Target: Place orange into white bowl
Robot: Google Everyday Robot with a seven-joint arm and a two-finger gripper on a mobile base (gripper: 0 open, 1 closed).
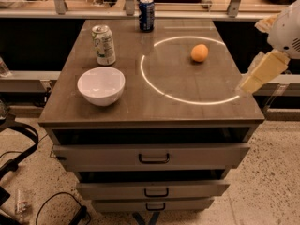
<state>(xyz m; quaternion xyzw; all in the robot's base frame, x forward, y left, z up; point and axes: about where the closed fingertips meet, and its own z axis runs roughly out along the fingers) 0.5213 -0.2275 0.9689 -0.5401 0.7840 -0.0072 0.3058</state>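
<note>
**Worktop** (pixel 154 110): flat grey-brown slab with a faint grain, carried on a cabinet of drawers (pixel 152 150).

**White bowl** (pixel 101 85): glossy, deep and round-bodied, mouth up, nothing in it. It is taken as the reference for every place below.

**Pale can** (pixel 104 44): upright metal cylinder, just behind the bowl.

**Blue can** (pixel 146 14): upright, further behind the bowl and to its right.

**Orange** (pixel 199 53): small matte sphere, well to the right of the bowl and a little behind it, inside a ring of light (pixel 142 68). It is judged light, firm with slight give, and not fragile (though apt to roll if nudged). It is best taken across its widest middle, from above.

**Gripper** (pixel 261 73): pale, off the worktop's edge, far to the right of the bowl and well apart from the orange. It is spread wide open.
</note>
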